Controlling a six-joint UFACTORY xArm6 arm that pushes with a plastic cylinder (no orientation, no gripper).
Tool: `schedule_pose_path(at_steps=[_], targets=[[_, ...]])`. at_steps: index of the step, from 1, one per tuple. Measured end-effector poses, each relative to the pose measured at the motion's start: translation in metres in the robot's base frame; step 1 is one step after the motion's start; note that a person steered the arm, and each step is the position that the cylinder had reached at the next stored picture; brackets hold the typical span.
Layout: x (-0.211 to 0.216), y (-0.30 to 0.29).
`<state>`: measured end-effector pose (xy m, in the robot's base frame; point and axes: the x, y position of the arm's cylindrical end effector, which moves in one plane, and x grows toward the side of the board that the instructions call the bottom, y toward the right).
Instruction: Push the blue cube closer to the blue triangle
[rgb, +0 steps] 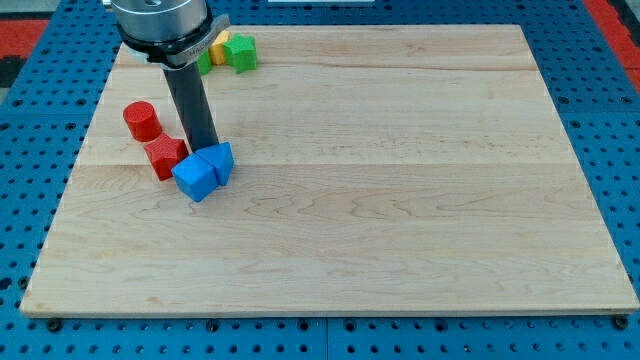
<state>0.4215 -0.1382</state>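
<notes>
While my tip (203, 147) touches them, blue cube (194, 178) and blue triangle (219, 160) sit together.
It is a bare rod, holding nothing.

Arm seen at table's top-left corner, only metal end flange visible, cut off by view's top. Straight dark rod (190, 105) hung from flange, nearly upright, slightly slanted toward view's right. My tip (204, 149) set low on table near left edge.
</notes>
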Motion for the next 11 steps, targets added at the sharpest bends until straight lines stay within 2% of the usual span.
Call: schedule_pose_path(at_steps=[2, 3, 4, 5, 6, 7, 9, 10, 11], targets=[[0.069, -0.002], [0.065, -0.020], [0.084, -0.101], [0.128, -0.134], [0.158, -0.142], [0.148, -0.120], [0.103, -0.014], [0.100, 0.016], [0.108, -0.015]])
